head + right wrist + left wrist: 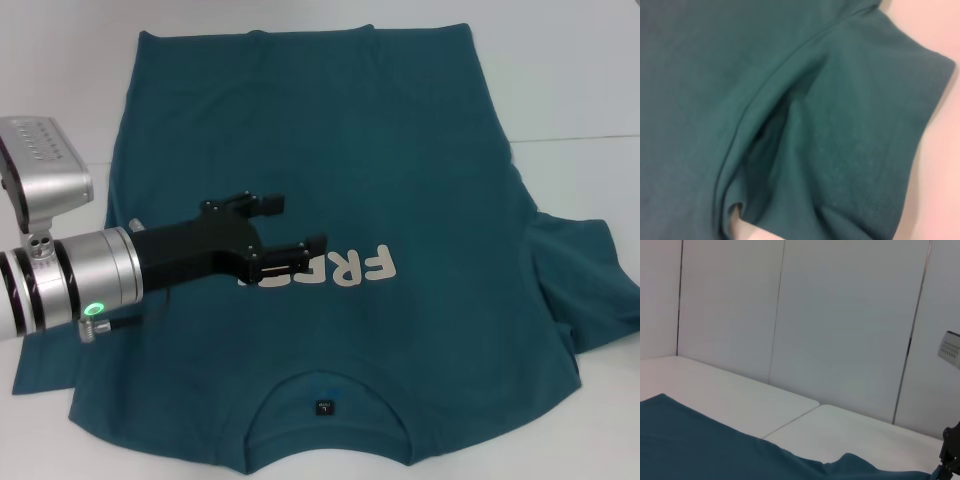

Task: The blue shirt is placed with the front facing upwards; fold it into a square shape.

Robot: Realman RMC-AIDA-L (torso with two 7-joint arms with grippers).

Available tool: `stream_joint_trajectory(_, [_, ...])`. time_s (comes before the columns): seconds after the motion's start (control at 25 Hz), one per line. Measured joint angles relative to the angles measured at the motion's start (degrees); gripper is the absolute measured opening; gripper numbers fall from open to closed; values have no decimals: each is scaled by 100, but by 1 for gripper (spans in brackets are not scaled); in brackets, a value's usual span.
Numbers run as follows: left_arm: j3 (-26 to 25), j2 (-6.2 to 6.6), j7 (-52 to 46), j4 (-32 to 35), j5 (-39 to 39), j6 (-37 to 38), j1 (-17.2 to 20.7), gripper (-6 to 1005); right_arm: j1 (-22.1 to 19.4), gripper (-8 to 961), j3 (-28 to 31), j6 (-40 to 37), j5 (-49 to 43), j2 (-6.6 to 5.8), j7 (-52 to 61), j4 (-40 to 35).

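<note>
The blue shirt (400, 180) lies front up across the white table (590, 90), collar (325, 385) toward my near edge and hem toward the far edge, the "FREE!" print (360, 268) readable upside down from the head view. Its left side lies flat, the left sleeve spread out under my arm, while the right sleeve (585, 285) spreads out toward the table's right edge, so I judge the fold not yet begun. My left gripper (280, 225) hovers over the chest beside the print, fingers apart and holding nothing, which suits an arm clear of the cloth between grasps. The right gripper is out of the head view and its fingers are closed; its wrist camera looks straight down on the right sleeve and armpit seam (785, 95), so I judge it is positioned there to take that sleeve.
</note>
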Motion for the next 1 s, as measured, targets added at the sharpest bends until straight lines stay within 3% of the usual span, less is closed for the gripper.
stream_joint_trajectory(0.52, [5,-2,-20,-12,-53,0,0,875,-52,22,-43,690,-8,-52,-24,28])
stream_joint_trajectory(1.0, [5,-1,-26,-51,-54,0,2,876,-173,22,-4,866,-19,-116,-26,17])
